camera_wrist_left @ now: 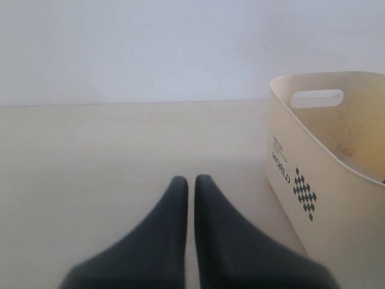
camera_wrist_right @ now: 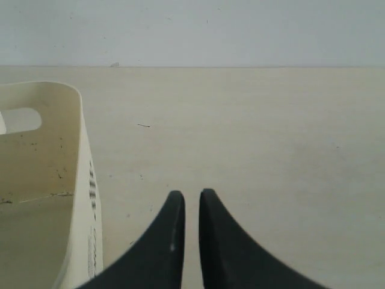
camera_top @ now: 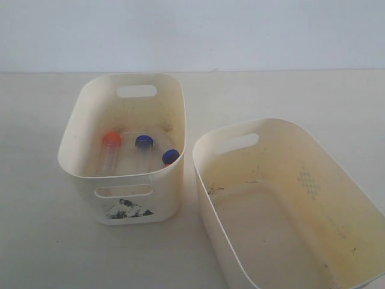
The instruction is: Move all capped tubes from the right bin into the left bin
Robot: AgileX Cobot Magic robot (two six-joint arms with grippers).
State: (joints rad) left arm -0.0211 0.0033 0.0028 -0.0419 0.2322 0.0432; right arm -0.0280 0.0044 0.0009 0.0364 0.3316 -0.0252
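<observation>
The table [camera_top: 36, 241] carried two bins. The right bin [camera_top: 283, 122] stood near, the left bin [camera_top: 162, 186] farther, to the left. The left gripper [camera_wrist_left: 191, 180] and the right gripper [camera_wrist_right: 192, 195] had jaws almost together, gripping nothing. Three tubes [camera_top: 111, 139], one orange-capped and two blue-capped, lay in the left bin.

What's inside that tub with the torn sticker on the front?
An orange-capped tube and two blue-capped tubes. The tub's front wall hides their lower ends, and perhaps a fourth tube.
</observation>
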